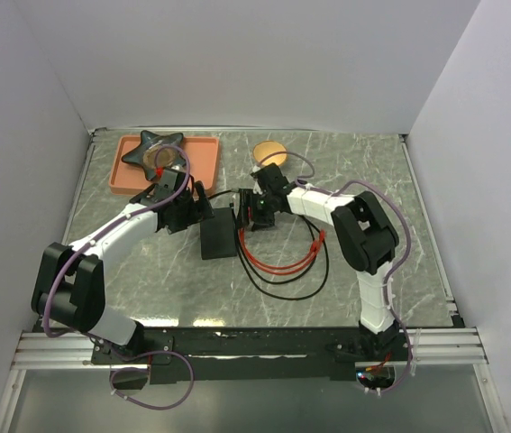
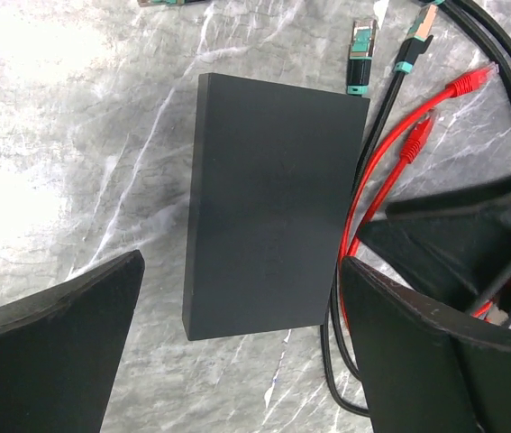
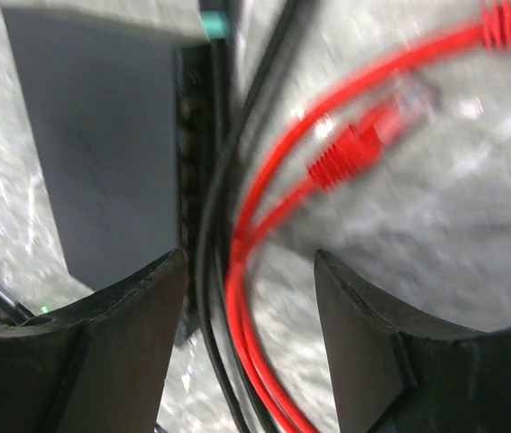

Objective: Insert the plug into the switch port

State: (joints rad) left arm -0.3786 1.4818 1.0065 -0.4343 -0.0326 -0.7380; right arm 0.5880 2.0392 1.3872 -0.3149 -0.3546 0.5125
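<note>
The flat black box (image 1: 219,234) (image 2: 273,207) lies mid-table. A row of switch ports (image 3: 186,122) lines its edge, blurred. Loose plugs lie beside it: a black one with a teal boot (image 2: 360,59), an orange-tipped one (image 2: 420,32) and two red ones (image 2: 469,83) (image 3: 363,137). My left gripper (image 1: 197,209) (image 2: 241,262) hovers open over the box's far left corner, touching nothing. My right gripper (image 1: 257,215) (image 3: 250,260) sits at the box's port side with its jaws open, straddling the red cable (image 3: 246,298) and black cable (image 3: 208,271) without pinching them.
Red and black cables loop (image 1: 282,263) on the marble table right of the box. A salmon-pink tray (image 1: 203,155) at the back left holds a dark star-shaped object (image 1: 151,146). An orange disc (image 1: 269,151) lies at the back centre. White walls enclose the table.
</note>
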